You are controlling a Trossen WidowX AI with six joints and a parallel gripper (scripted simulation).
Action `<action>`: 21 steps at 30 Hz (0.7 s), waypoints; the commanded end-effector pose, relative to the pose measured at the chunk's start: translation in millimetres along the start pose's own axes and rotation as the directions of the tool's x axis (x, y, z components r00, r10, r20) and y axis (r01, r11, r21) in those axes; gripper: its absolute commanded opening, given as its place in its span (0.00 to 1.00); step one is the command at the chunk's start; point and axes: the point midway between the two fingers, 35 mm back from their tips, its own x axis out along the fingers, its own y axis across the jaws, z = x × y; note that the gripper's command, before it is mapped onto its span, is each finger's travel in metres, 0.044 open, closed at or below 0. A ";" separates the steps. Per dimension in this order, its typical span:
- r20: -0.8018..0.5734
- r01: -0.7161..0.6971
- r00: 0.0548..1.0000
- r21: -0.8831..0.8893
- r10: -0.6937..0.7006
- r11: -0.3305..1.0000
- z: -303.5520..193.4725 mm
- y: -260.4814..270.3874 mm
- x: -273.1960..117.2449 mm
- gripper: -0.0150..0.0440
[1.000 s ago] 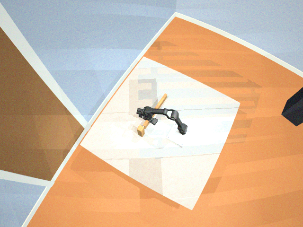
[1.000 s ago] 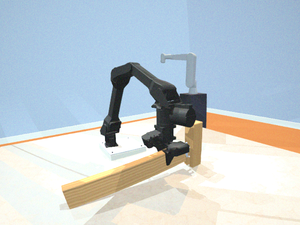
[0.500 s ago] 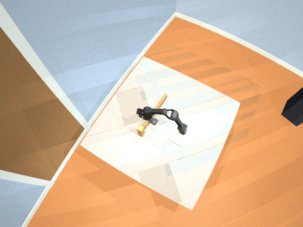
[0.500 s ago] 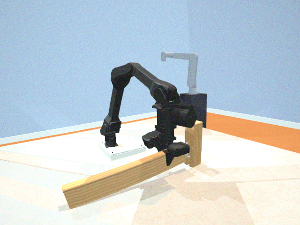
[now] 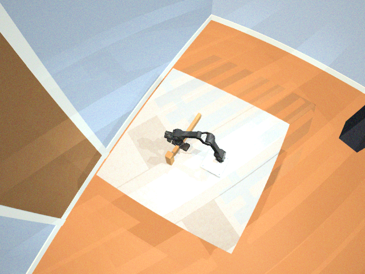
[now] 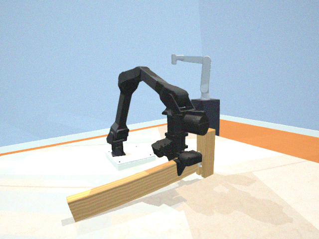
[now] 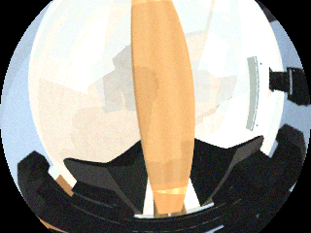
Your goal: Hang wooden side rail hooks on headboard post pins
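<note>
The wooden side rail (image 5: 193, 122) (image 6: 123, 186) (image 7: 162, 87) slopes: its far end is low at the table in the exterior view, and its hook end is raised against the headboard post. The upright post (image 5: 169, 157) (image 6: 208, 154) stands at the rail's raised end. My gripper (image 6: 177, 164) (image 7: 167, 180) is shut on the rail near the hook end, one finger on each side. Bits of light metal show between the rail's end and the post in the exterior view. Whether both hooks sit on the pins is hidden by the finger and the post.
The arm's white base plate (image 5: 210, 170) (image 6: 136, 162) lies on the pale table (image 5: 188, 206) beside the rail. A dark pedestal (image 5: 355, 132) (image 6: 214, 115) with a grey arm (image 6: 205, 74) stands in the background, beyond the table.
</note>
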 end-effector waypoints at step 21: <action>-0.006 -0.012 1.000 0.005 0.012 1.000 -3.5 1.2 -4.0 0.25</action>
